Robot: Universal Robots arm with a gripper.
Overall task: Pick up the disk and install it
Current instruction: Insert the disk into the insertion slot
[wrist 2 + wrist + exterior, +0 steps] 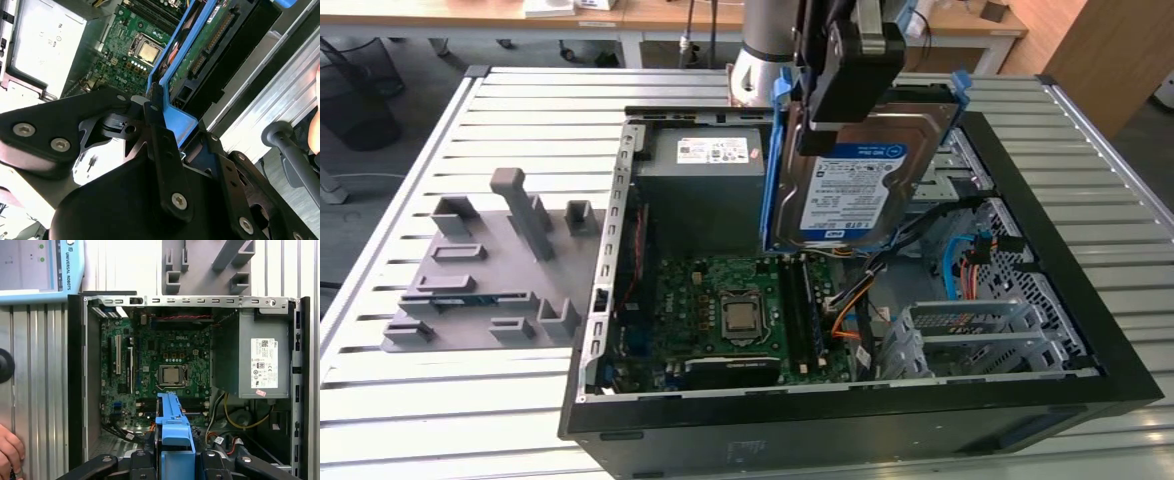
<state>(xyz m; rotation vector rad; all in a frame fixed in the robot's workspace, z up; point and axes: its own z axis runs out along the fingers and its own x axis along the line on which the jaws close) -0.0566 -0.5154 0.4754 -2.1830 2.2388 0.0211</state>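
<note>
The disk (857, 185), a silver hard drive with a blue-and-white label and a blue carrier frame, hangs on edge above the open computer case (854, 412). My gripper (838, 118) is shut on the disk's upper end. In the first wrist view the blue carrier (173, 432) sticks out from between the black fingers (145, 460), with the motherboard (165, 365) beyond it. The second wrist view shows one finger (161, 135) pressed against the carrier (176, 120), with the green motherboard below (200, 50).
A grey power supply box (707, 180) sits in the case's far corner; orange and blue cables (854, 300) lie near the drive bays (987, 330). A grey fixture (480, 270) stands at the exterior view's left. A person's hand (10, 450) rests beside the case.
</note>
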